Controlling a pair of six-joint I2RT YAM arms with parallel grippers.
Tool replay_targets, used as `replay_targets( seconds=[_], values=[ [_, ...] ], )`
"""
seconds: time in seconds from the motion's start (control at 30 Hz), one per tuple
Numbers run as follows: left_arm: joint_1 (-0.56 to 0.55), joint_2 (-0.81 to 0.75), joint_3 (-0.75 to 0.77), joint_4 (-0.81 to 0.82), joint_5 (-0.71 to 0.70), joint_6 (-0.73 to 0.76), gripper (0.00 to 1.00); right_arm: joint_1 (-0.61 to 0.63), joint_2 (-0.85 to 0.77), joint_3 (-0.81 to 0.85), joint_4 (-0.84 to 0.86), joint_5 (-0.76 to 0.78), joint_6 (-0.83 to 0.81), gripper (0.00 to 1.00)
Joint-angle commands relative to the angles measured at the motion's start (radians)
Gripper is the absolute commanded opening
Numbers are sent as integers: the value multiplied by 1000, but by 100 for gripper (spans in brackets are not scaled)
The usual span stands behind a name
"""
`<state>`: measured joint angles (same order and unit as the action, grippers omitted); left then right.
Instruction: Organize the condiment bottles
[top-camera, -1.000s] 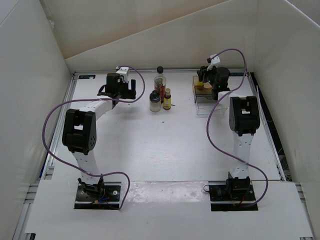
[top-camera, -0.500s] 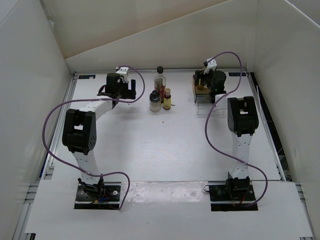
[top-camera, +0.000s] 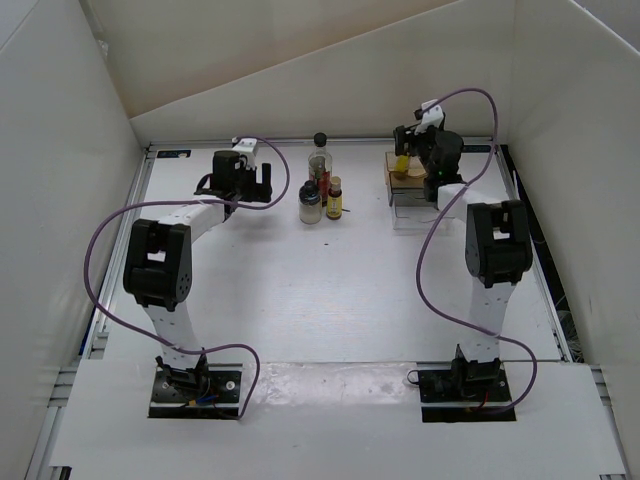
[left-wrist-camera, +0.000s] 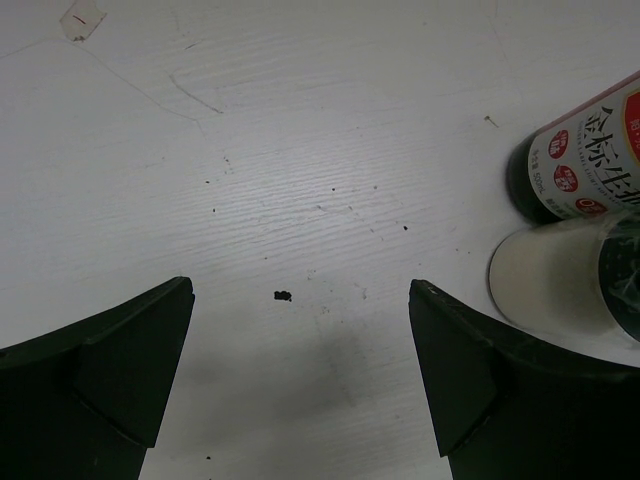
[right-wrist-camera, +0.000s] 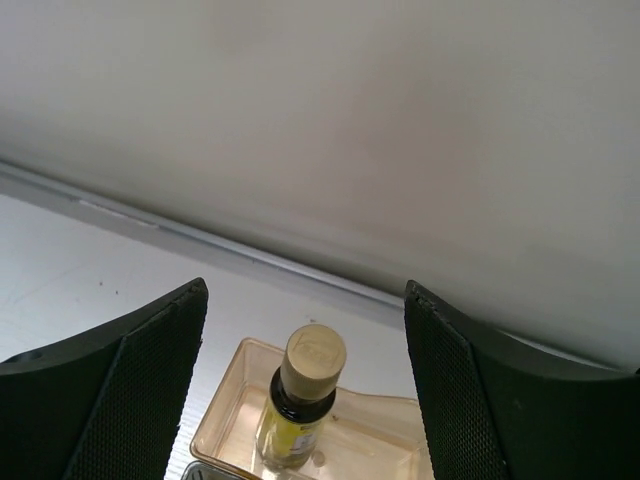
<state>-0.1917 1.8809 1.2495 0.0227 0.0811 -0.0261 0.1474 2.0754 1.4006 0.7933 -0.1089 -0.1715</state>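
The tall clear bottle (top-camera: 320, 158) with a round black cap, the squat black-capped jar (top-camera: 310, 206) and a small amber bottle (top-camera: 334, 198) stand together at the back middle of the table. The second small yellow bottle (top-camera: 400, 164) stands upright in the rack (top-camera: 405, 186). In the right wrist view it (right-wrist-camera: 303, 398) has a tan cap and stands free. My right gripper (top-camera: 412, 148) (right-wrist-camera: 303, 290) is open above it, not touching. My left gripper (top-camera: 256, 182) (left-wrist-camera: 300, 290) is open and empty, left of the jar (left-wrist-camera: 560, 280) and a labelled dark bottle (left-wrist-camera: 585, 160).
The clear rack's amber tray (right-wrist-camera: 225, 425) stands close to the back wall (right-wrist-camera: 350, 120). White enclosure walls stand on the left, back and right. Purple cables loop from both arms over the table (top-camera: 330, 290).
My right gripper shifted left over the rack, hiding the yellow bottle, then came back right; the bottle shows again. The left arm and the three grouped bottles have not moved.
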Motion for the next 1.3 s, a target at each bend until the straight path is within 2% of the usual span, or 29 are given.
replay_targets(
  seconds=[0.0,0.27,0.63,0.83,1.1,1.27],
  values=[
    [6,-86,-5,11,22,-5,100,9,-84,-18,83,17,-37,82],
    [12,-131,-44,25,20,-9,100,66,-187,-90,112,-115,61,82],
    [29,-192,-108,49,22,-20,100,277,-389,-467,222,-153,112,80],
    [31,-209,-139,68,23,-32,100,323,-492,-598,204,-144,63,80],
    [32,-216,-156,79,26,-43,100,323,-434,-585,222,-190,101,79],
    [37,-212,-151,74,28,-35,100,322,-313,-520,234,-204,118,78]
  ],
)
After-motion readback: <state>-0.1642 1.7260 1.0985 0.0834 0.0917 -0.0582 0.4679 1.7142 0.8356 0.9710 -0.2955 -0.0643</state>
